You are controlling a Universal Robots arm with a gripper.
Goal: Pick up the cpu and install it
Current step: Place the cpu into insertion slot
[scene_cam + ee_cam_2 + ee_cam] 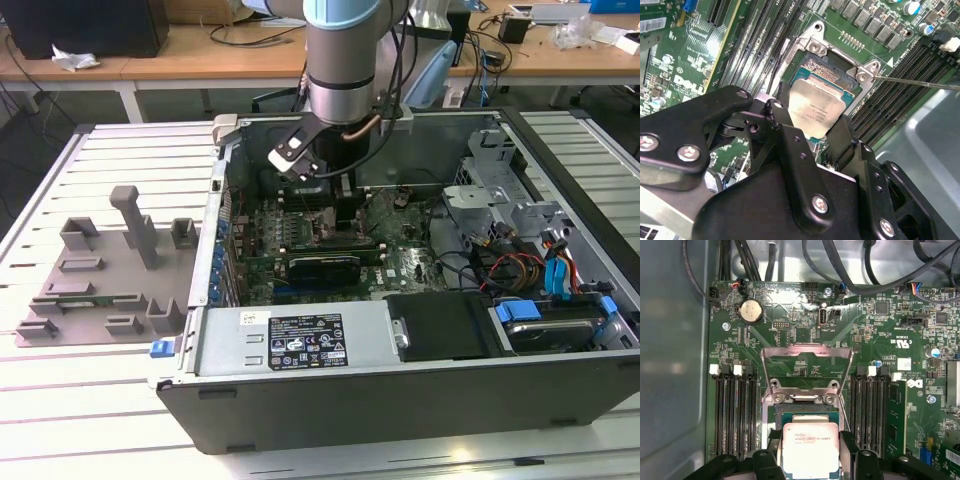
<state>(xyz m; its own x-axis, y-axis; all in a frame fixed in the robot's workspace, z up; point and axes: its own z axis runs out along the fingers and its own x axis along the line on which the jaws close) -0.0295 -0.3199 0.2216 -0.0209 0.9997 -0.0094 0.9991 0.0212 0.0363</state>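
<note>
Cpu (817, 112) sits clamped between gripper (811, 122) fingers, just over the open socket (805, 412), toward 11 o'clock inside the case (400, 400) in the exterior view. Risk: a tilted or offset drop would bend socket pins.

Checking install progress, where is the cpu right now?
In the first wrist view the cpu sits between the fingers of the gripper over the open socket, with memory slots on both sides.

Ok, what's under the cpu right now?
The open socket on the motherboard: one strip of it shows past the cpu, which the gripper grips. The rest of the socket is covered by the chip, so whether they touch cannot be seen.
</note>
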